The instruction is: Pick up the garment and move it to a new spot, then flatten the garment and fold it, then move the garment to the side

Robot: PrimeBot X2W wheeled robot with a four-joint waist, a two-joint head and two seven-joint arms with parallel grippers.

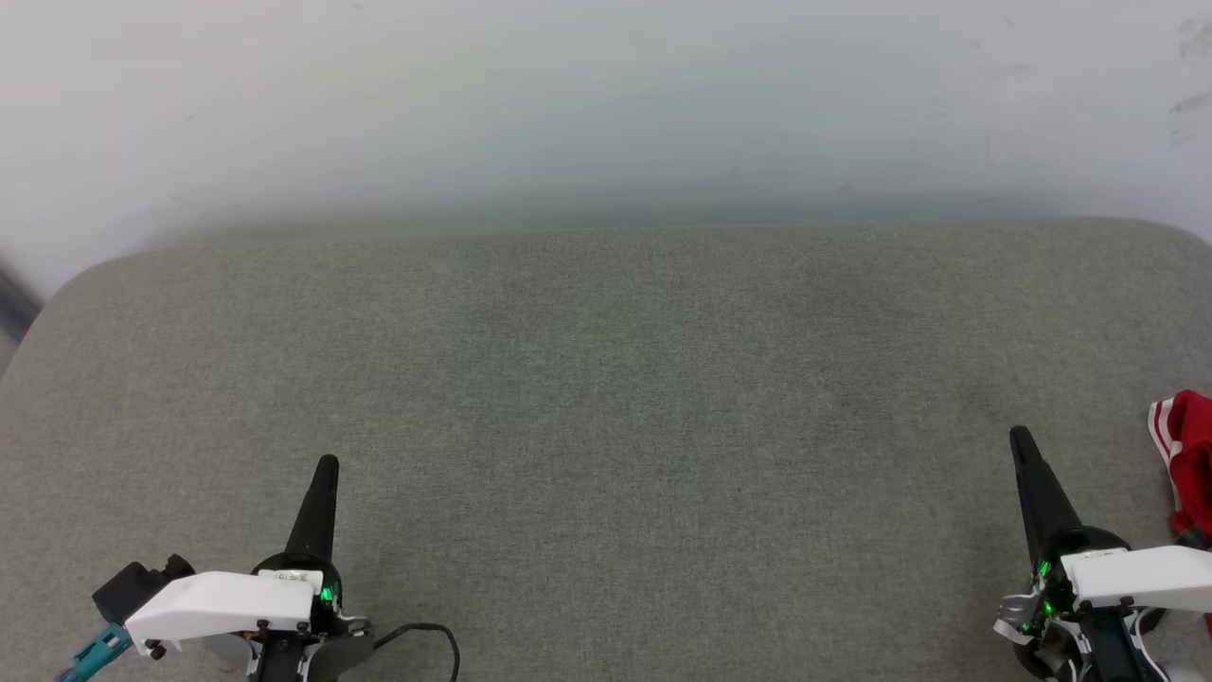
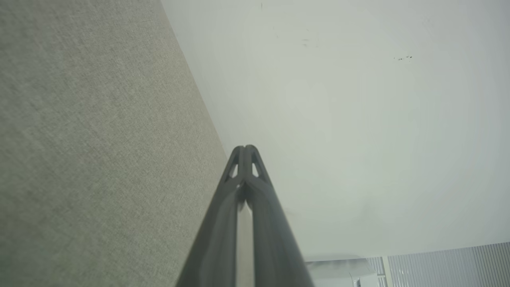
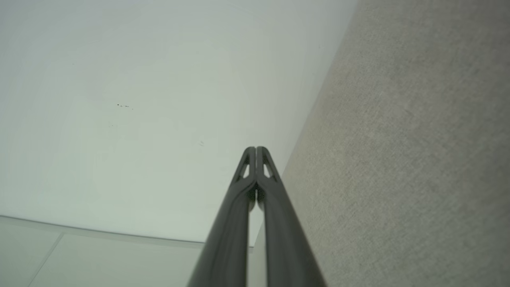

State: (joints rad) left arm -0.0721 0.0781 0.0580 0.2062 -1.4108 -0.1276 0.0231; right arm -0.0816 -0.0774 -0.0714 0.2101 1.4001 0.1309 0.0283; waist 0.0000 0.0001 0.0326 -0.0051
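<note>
Grey-green woven upholstery covers the wide cushioned surface (image 1: 606,379) in front of a pale wall (image 1: 606,95). The left gripper (image 1: 327,462) sits at the lower left of the head view and the right gripper (image 1: 1018,436) at the lower right. Both have their dark fingers pressed together on nothing. The garment (image 1: 1189,453), red with white striped trim, lies bunched on the surface at the far right edge, just beside the right gripper and partly cut off by the frame.
</note>
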